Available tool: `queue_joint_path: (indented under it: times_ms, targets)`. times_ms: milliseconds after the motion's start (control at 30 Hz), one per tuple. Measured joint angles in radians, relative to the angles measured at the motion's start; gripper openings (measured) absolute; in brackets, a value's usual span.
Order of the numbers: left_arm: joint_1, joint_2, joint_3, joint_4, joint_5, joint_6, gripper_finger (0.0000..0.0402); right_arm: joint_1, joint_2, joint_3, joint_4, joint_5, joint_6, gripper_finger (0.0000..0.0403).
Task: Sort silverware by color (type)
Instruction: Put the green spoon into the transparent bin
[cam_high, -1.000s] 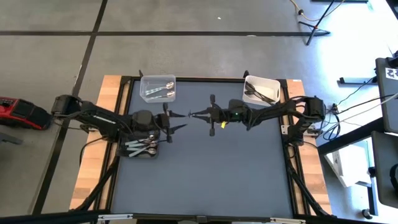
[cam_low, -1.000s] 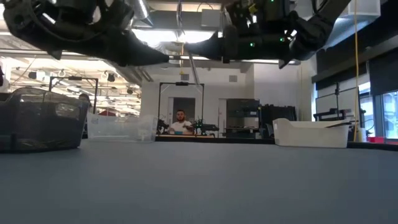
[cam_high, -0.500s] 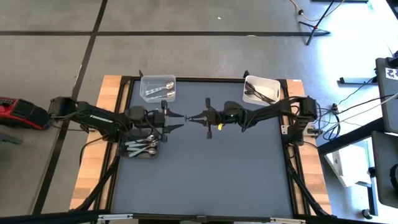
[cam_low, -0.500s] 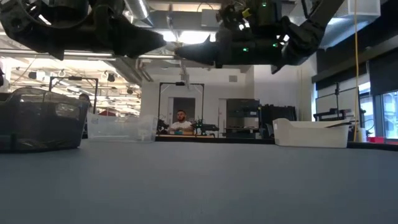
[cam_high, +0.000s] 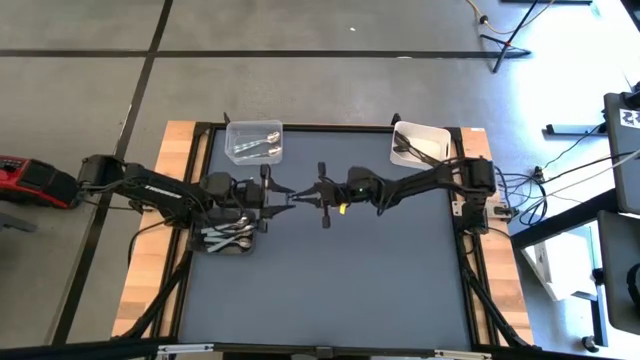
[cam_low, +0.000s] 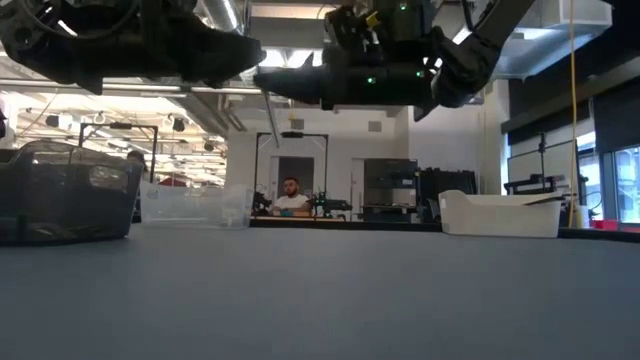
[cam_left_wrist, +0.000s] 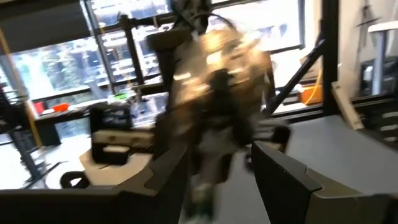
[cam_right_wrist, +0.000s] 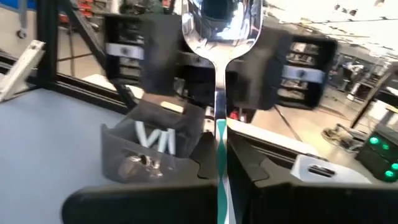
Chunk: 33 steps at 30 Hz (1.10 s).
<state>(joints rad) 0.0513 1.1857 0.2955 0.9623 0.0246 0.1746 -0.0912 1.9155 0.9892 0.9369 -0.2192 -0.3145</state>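
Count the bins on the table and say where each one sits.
3: a clear bin at the far edge left of centre, a white bin at the far edge on the right, and a dark bin at the left edge under the left arm.

A clear bin (cam_high: 254, 141) is set at the table's (cam_high: 330, 280) eleven o'clock, a white bin (cam_high: 420, 143) at one o'clock, and a dark bin (cam_high: 228, 240) at nine o'clock.
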Motion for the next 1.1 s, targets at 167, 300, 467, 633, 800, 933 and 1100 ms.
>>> queue_joint_path:
  times_ms: [167,300,467,633,800,933,1100]
  targets:
    - [0.0,0.0,0.0,0.02,-0.028,-0.014,0.0163,-0.001,0.026,0.035,-0.002,0.001,0.001,0.0003]
    - [0.0,0.0,0.0,0.018,-0.032,-0.016,0.012,-0.001,0.046,0.063,-0.005,0.001,0.002,0.0003]
    - [0.0,0.0,0.0,0.008,-0.033,-0.031,0.0039,-0.001,0.048,0.065,0.001,0.0,0.004,0.0003]
    - [0.001,0.0,0.001,-0.003,-0.051,-0.032,0.0012,0.001,0.048,0.065,0.001,0.019,0.027,0.0017]
    - [0.001,0.0,0.001,-0.014,-0.072,-0.039,0.001,0.0,0.048,0.065,0.001,0.053,0.048,0.0087]
    - [0.0,-0.005,0.001,-0.054,-0.071,-0.043,0.0007,0.0,0.003,0.065,-0.086,0.062,0.048,0.0145]
    - [0.0,-0.012,0.002,-0.111,-0.131,-0.043,0.001,-0.001,-0.131,0.064,-0.362,0.1,0.044,0.018]
